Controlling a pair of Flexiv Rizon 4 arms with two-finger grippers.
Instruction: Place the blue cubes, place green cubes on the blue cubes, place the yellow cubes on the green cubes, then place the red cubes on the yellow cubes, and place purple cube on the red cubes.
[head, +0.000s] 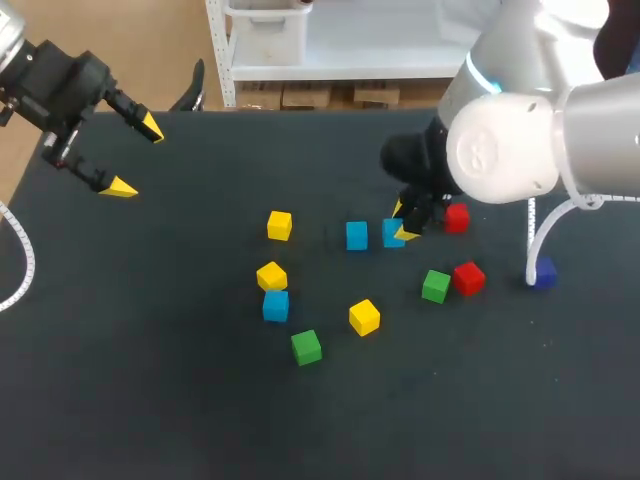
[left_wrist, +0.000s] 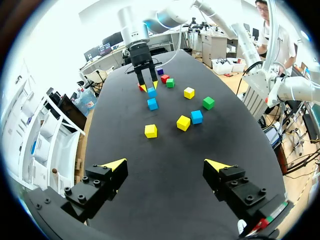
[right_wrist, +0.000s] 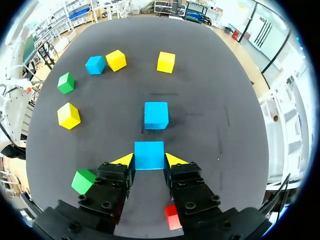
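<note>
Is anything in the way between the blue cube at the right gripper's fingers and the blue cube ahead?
Nothing visible. The right gripper holds the near blue cube; only bare table separates it from the far blue cube.

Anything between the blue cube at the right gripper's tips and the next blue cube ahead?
No. In the right wrist view only bare table lies between the near blue cube and the far blue cube.
</note>
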